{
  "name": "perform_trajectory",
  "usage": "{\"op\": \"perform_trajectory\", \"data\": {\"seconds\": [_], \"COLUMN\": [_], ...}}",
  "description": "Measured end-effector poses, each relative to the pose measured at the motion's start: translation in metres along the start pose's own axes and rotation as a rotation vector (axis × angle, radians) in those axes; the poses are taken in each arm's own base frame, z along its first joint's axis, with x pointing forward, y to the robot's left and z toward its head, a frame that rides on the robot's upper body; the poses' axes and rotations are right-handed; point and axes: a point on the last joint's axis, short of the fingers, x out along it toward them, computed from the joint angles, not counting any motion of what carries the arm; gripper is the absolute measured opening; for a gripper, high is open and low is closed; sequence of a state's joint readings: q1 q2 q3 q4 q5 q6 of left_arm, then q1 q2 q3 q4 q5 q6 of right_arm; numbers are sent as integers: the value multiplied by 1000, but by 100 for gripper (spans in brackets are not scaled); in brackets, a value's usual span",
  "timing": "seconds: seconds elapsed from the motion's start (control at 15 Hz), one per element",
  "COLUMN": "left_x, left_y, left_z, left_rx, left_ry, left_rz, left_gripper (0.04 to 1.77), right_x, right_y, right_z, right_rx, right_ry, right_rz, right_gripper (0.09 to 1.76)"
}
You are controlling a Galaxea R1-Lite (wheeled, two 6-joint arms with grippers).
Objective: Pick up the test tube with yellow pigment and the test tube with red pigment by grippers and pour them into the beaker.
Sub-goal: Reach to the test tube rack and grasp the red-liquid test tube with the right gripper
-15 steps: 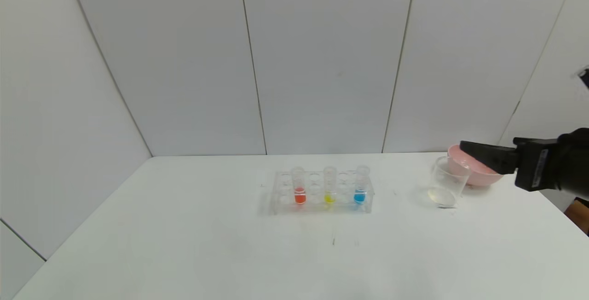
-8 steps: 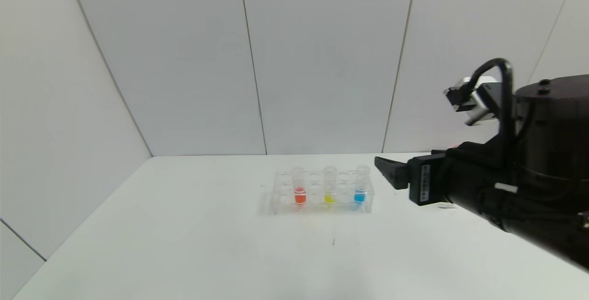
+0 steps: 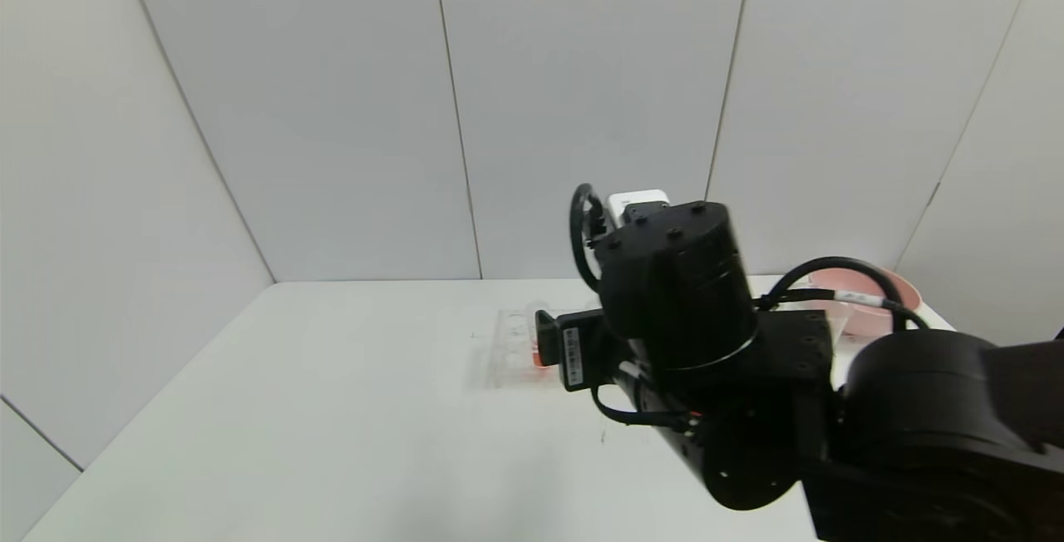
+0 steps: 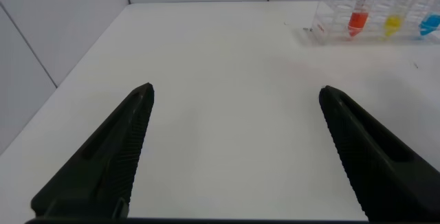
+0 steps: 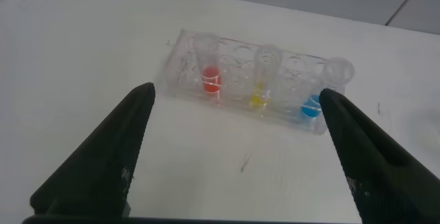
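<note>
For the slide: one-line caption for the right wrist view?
Open right hand hovers above rack holding red, yellow and blue tubes.

a white table [image 3: 332, 409] stands in a corner of pale grey, seemingly panelled walls [image 3: 332, 110].

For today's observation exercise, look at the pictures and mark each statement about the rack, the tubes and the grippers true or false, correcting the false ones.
1. The test tube with red pigment, the test tube with yellow pigment and the blue tube all stand in the clear rack. True.
2. The right gripper grips the yellow tube. False: its jaws are open and apart from the rack.
3. The left gripper is open over bare table. True.
4. The yellow tube stands at an end of the row. False: it stands between red and blue.
</note>
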State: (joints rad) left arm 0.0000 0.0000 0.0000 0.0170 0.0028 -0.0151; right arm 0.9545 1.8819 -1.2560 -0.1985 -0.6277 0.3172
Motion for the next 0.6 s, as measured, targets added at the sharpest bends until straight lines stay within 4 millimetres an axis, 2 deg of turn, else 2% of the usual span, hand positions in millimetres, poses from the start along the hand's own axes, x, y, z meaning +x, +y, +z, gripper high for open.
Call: {"op": "perform_trajectory", "data": {"seconds": [0.27,0.6], "left_x": [0,0], "left_y": [0,0], "left_z": [0,0], "left_rx": [0,0], "left_ry": [0,0], "left_rz": [0,0], "left_gripper": [172,172], "right_x": [27,62], "right_y": [31,58], "right_z": [-15,-35], "right_rx": [-4,12], "right_ry": [60,110], "right_rz": [-22,-38], "right_gripper": [171,171]}}
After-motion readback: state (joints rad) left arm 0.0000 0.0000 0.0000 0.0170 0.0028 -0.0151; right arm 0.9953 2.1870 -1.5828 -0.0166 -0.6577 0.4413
